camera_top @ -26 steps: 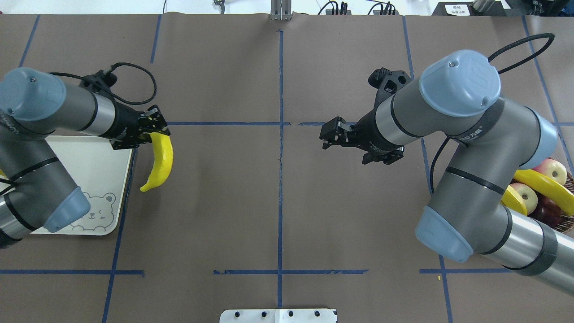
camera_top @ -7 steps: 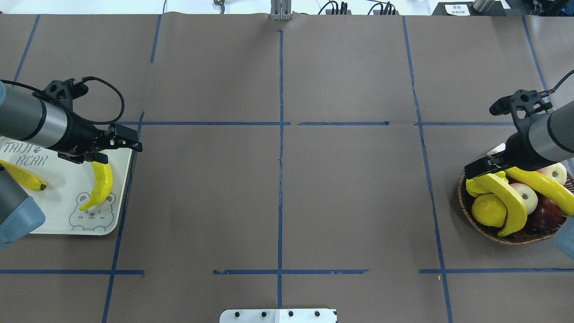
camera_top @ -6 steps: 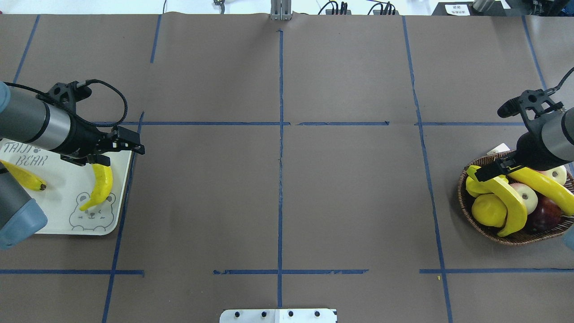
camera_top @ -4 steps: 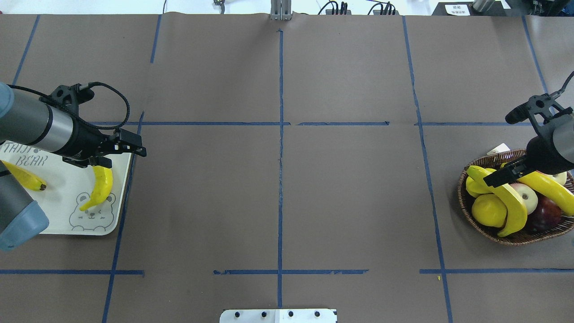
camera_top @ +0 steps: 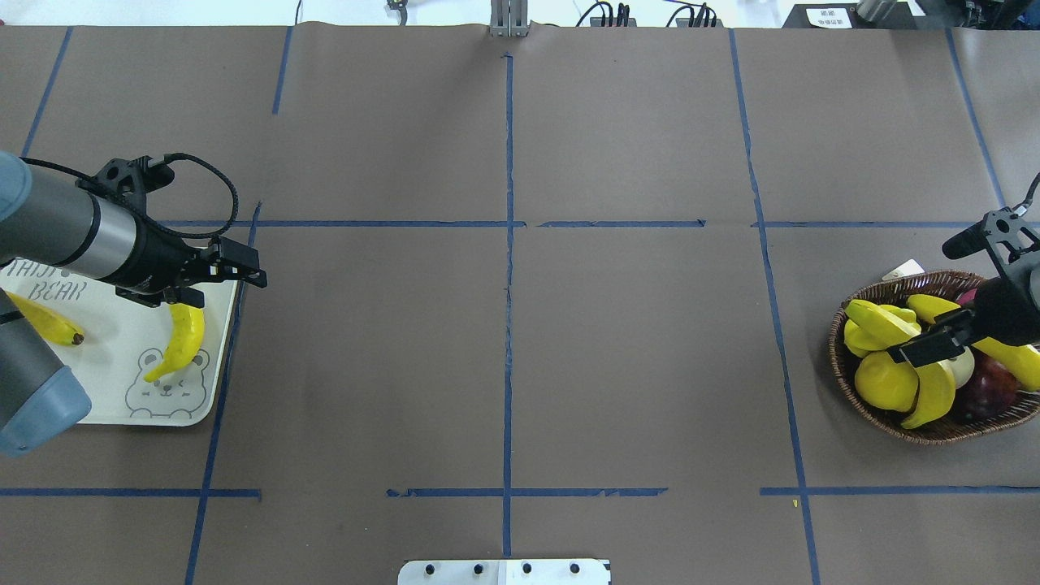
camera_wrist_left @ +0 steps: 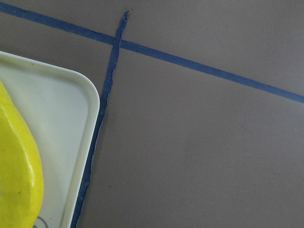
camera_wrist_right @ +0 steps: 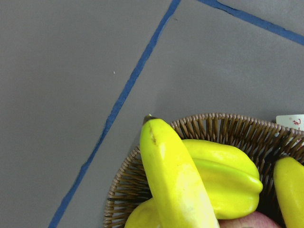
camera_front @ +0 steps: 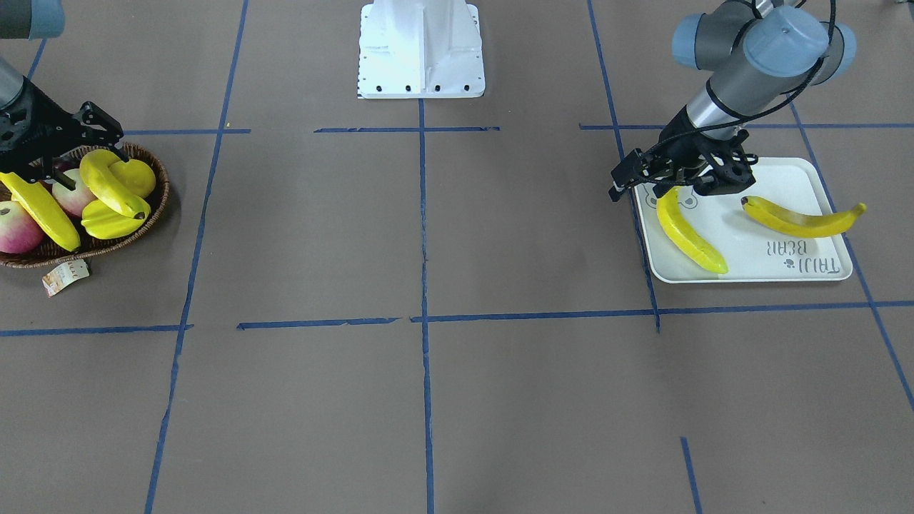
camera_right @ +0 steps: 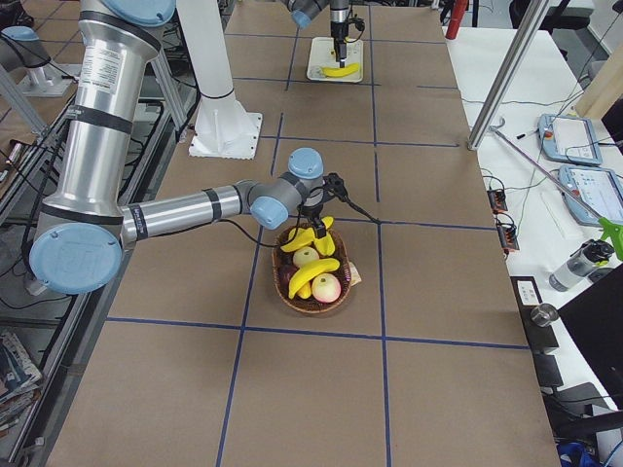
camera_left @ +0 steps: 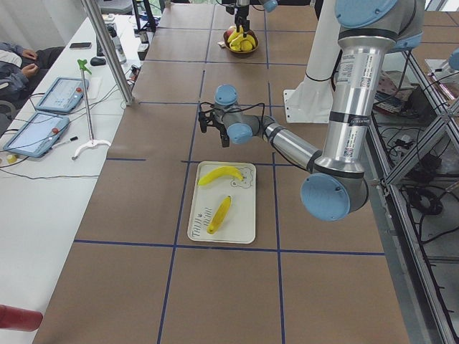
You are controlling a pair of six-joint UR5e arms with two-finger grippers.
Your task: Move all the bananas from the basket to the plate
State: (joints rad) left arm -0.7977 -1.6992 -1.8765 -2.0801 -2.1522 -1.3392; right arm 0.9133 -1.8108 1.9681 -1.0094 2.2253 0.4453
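Two bananas lie on the cream plate (camera_top: 106, 390): one (camera_top: 185, 341) by the bear drawing, one (camera_top: 49, 322) at its left. My left gripper (camera_top: 221, 286) hovers open well above the table, clear of the first banana. The wicker basket (camera_top: 934, 431) holds two more bananas, one curved (camera_top: 934, 394) over the fruit and one (camera_top: 1007, 353) at the right. My right gripper (camera_top: 926, 345) hangs open over the curved banana (camera_front: 111, 187). Neither wrist view shows fingers.
The basket (camera_front: 161, 193) also holds a lemon (camera_top: 881, 382), a starfruit (camera_top: 861, 333) and apples (camera_front: 14, 228). A paper tag (camera_front: 64, 277) lies at its rim. The robot's white base (camera_front: 421, 50) stands at the middle of one table edge. Blue tape lines cross the brown table cover.
The left gripper carried a banana onto the plate, let it go and has drawn slightly away. The right gripper swung from mid table to the basket and now sits over its middle.
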